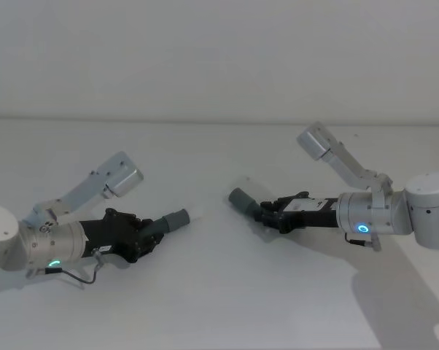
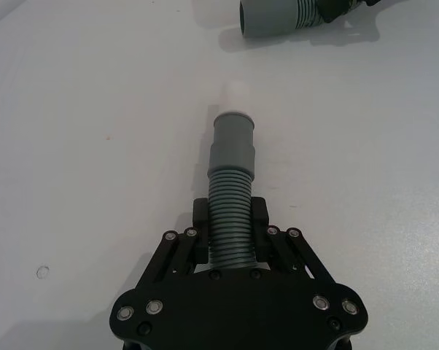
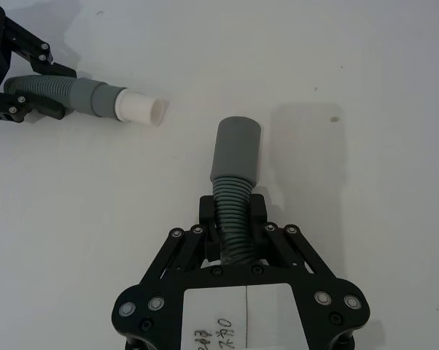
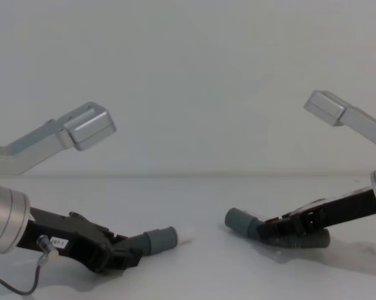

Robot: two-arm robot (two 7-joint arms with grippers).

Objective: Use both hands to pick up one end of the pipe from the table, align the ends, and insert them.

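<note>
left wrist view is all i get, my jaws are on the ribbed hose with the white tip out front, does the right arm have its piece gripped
Observer: Yes. The right gripper has its jaws shut on the other dark grey ribbed hose piece, just behind its plain smooth grey cuff.
Operator: where does the rest of that piece go
Observer: In the chest view it curves back beneath the right gripper and looks to lie on the plain white table.
</note>
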